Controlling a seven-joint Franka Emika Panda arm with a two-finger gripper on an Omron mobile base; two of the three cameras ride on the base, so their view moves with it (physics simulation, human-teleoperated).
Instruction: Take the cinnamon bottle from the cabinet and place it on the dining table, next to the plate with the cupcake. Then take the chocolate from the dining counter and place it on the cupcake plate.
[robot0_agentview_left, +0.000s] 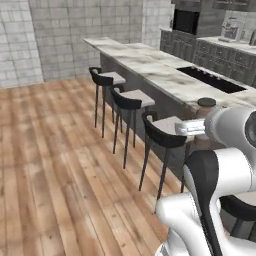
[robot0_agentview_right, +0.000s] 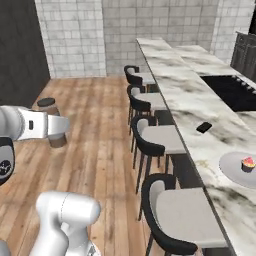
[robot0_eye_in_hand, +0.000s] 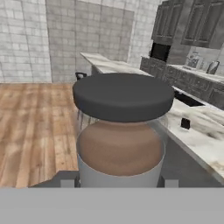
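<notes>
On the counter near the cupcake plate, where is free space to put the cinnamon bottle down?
The counter is bare between the chocolate and the plate, and also from the plate to the stool-side edge. Beyond the chocolate, the dark cooktop takes the far side. The plate holds the cupcake. The gripper holds the bottle out over the floor.

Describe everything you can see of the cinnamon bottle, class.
The cinnamon bottle is a tall, clear jar, glass by the look of it, with a flat, round dark lid, filled nearly to the shoulder with brown powder. It stands upright in the gripper, carried above the wooden floor, beside the stools and short of the marble counter.
</notes>
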